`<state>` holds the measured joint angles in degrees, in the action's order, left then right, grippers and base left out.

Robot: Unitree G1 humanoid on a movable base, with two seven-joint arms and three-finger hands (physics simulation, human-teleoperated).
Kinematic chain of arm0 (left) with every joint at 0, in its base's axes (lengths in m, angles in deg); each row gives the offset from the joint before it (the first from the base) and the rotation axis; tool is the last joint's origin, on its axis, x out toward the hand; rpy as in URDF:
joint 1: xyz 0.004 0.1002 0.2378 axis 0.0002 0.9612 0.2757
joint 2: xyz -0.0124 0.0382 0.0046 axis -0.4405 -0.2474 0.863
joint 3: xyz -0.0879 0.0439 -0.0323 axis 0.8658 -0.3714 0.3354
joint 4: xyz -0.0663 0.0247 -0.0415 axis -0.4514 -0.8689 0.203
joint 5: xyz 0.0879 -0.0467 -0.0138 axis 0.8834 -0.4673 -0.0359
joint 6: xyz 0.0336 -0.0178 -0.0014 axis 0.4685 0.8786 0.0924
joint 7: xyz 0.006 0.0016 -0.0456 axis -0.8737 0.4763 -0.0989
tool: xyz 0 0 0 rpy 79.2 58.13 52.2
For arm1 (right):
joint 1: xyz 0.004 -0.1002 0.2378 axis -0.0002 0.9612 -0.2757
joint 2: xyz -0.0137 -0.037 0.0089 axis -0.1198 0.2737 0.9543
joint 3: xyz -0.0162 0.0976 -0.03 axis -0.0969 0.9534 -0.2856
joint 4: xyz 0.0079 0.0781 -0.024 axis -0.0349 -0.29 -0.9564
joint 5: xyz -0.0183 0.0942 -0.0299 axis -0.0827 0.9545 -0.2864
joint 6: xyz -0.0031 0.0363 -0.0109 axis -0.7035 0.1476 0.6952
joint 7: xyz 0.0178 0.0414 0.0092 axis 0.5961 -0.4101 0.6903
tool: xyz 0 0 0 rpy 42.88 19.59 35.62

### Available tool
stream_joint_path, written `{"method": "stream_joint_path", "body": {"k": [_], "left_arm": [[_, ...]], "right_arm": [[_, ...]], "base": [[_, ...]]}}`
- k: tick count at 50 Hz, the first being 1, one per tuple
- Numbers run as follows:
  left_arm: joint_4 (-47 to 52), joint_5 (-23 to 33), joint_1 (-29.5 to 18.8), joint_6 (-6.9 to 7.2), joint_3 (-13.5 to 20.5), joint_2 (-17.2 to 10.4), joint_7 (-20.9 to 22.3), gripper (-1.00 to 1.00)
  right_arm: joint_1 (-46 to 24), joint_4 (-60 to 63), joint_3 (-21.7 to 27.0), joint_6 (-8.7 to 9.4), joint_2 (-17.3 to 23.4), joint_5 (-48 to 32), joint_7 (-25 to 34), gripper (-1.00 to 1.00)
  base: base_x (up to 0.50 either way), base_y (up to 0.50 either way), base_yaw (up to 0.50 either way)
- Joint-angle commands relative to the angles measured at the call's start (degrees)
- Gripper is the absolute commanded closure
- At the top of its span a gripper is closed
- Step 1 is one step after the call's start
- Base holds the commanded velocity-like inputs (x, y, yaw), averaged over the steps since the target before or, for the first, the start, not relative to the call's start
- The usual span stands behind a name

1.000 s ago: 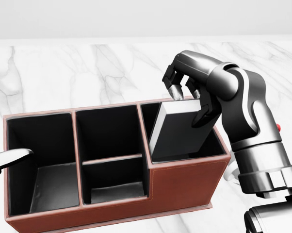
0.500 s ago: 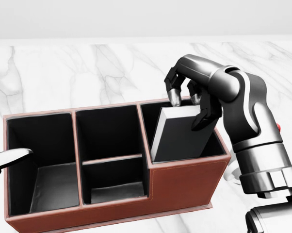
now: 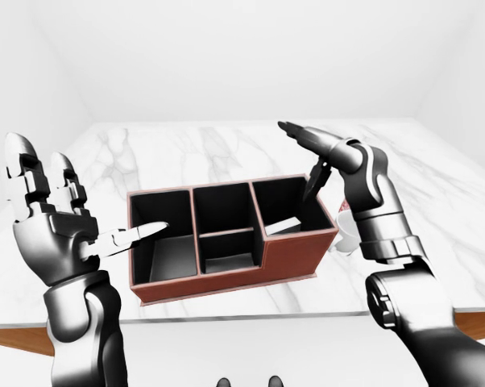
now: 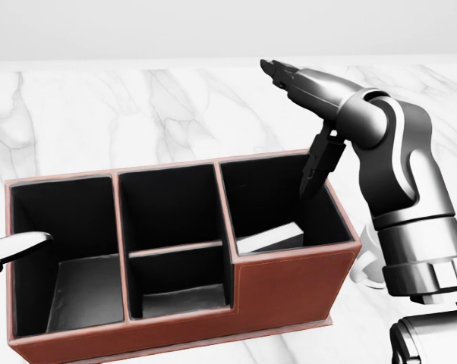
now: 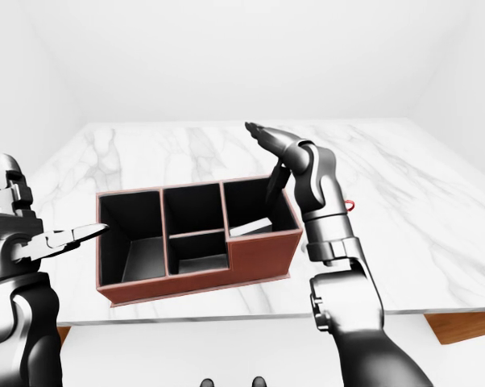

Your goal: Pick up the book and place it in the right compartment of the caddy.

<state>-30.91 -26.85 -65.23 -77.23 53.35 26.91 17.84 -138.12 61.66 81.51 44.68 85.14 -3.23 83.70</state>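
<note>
Head view: book lies low in the right compartment of the caddy, leaning on the wall btwn boxes. Right hand is above it w/ fingers spread wide, holding nothing. Its thumb hangs by the caddy's far rim, so a careless pull could bump the caddy

Left-eye view: left hand is open too, w/ one finger poking over the left box; it could knock the caddy

Right-eye view: same thing; table has room
</note>
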Motion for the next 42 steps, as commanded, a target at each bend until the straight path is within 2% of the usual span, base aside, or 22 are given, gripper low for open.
{"method": "stream_joint_path", "body": {"k": [1,4,8,12,17,26,42], "left_arm": [[-0.04,0.07,0.0,0.0,-0.04,0.01,-0.04,-1.0],[0.07,0.04,0.02,0.0,0.01,0.01,-0.04,-1.0],[0.13,0.04,0.07,0.0,-0.04,0.04,-0.04,-1.0],[0.06,0.19,0.17,0.0,-0.14,0.11,0.06,-1.0],[0.14,0.31,0.25,0.0,-0.21,0.17,0.12,-1.0],[0.31,0.37,0.21,0.0,-0.21,0.19,0.09,-1.0],[0.18,0.24,0.14,0.0,-0.05,0.09,0.06,-1.0]], "right_arm": [[-2.17,2.21,0.39,0.0,0.51,-0.98,0.0,-1.0],[-5.49,0.7,1.66,0.0,0.71,-0.32,0.0,-1.0],[-5.7,5.87,2.23,0.0,1.01,0.28,0.0,-1.0],[-4.21,15.29,2.92,0.0,1.15,1.65,0.0,-1.0],[-2.4,20.21,3.68,0.0,1.04,3.99,0.0,-1.0],[-4.86,15.25,4.63,0.0,2.17,12.5,0.0,-1.0],[-3.76,17.54,2.82,0.0,2.08,13.9,0.0,-1.0]], "base": [[0.0,0.0,0.0],[0.0,0.0,0.0],[0.0,0.0,0.0],[0.0,0.0,0.0],[0.0,0.0,0.0],[0.0,0.0,0.0],[0.0,0.0,0.0]]}}
